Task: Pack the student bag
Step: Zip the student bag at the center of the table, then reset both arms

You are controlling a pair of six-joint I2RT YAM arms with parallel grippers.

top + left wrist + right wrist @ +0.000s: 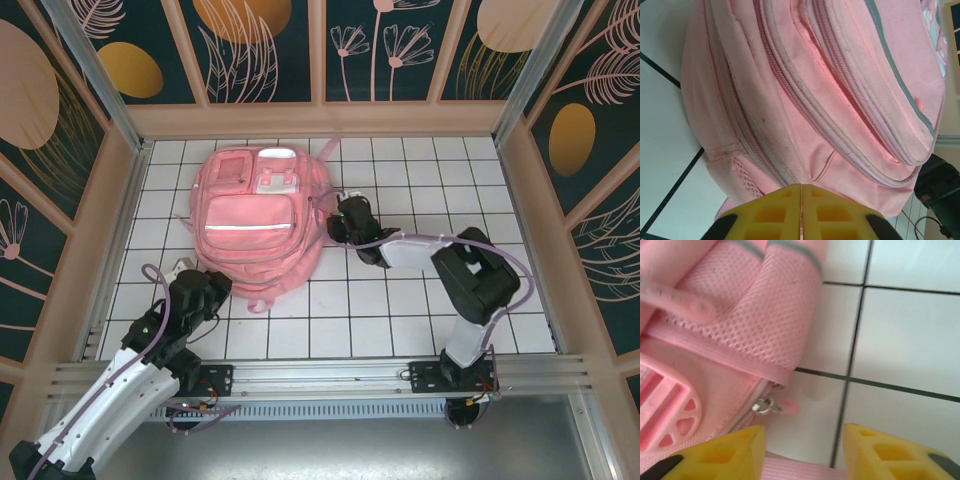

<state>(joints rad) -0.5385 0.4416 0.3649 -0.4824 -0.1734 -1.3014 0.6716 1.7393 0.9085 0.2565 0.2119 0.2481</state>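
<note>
Pink student bag (255, 225) lies between seemingly pressed-together left hand (801, 189) and spread right hand (804, 434).

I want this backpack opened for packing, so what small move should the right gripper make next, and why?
Probably nudge the right gripper sideways toward the backpack and close on the zipper pull. Its jaws stand open with only tile and a pink strap between them, the metal pull lies just beside them at the bag's edge, and the bag looks zipped shut, so nothing can go in yet.
</note>
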